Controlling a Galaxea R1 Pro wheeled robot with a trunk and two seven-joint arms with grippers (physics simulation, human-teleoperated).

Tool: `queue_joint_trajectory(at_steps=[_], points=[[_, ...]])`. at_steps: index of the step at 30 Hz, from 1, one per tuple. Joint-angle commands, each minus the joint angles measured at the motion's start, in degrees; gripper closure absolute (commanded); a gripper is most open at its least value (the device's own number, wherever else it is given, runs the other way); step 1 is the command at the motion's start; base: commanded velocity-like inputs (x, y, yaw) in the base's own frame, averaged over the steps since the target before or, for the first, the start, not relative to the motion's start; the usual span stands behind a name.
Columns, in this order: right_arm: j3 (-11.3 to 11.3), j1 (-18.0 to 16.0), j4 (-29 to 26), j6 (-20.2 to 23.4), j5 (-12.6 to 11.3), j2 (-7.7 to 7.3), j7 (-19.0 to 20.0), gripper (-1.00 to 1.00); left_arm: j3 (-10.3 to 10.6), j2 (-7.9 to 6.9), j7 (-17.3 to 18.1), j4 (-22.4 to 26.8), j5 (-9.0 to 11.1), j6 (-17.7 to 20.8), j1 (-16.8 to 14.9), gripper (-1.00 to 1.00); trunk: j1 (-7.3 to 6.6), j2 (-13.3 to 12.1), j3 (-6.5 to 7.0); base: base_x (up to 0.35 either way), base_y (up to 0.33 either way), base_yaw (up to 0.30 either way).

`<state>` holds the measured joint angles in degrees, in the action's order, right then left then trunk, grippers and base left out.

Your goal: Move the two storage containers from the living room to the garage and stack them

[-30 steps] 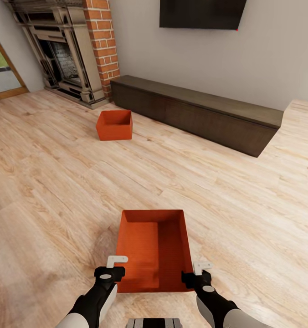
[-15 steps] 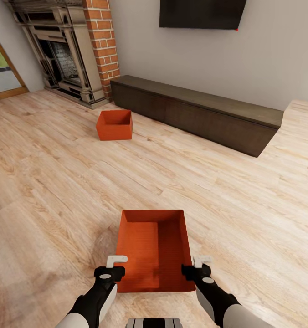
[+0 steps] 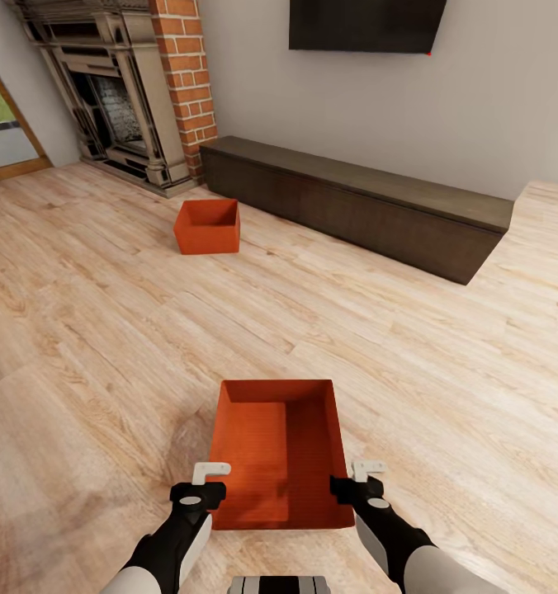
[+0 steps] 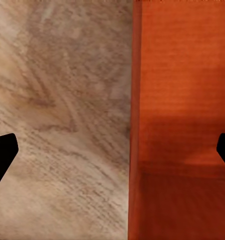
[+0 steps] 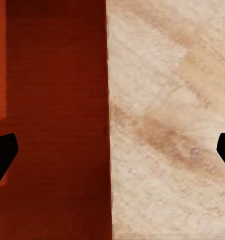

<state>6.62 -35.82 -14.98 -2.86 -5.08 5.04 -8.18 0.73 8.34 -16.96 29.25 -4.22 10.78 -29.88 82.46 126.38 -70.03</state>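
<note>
Two orange-red storage containers stand on the living room's light wood floor (image 3: pixel 97 346). The near container (image 3: pixel 279 450) lies just ahead of me, between both arms. My left gripper (image 3: pixel 214 485) is open and straddles its left wall near the front corner. In the left wrist view that container (image 4: pixel 182 100) has its thin wall between the spread left gripper (image 4: pixel 112 155). My right gripper (image 3: pixel 351 483) is open at the right wall. The right wrist view shows that container (image 5: pixel 52 100) with its wall inside the open right gripper (image 5: pixel 112 155). The far container (image 3: pixel 206 225) sits by the bench's left end.
A long dark low bench (image 3: pixel 353 202) runs along the back wall under a black TV (image 3: pixel 366 25). The red brick chimney (image 3: pixel 184 78) and ornate fireplace (image 3: pixel 106 99) stand at the back left, beside a glazed door (image 3: pixel 2 124). Open plank floor lies around both boxes.
My right gripper has edged a little forward along the near container's right wall. The left gripper and both containers have stayed put.
</note>
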Motion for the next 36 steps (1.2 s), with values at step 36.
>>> queue_joint_trajectory(at_steps=[36], points=[[0.06,-0.04,0.30,-0.21,-0.55,0.14,0.10,-1.00,0.05,-0.08,-0.44,3.07,-0.35,0.14,0.00,-1.00,1.97,3.62,-1.65,0.000,0.000,0.000]])
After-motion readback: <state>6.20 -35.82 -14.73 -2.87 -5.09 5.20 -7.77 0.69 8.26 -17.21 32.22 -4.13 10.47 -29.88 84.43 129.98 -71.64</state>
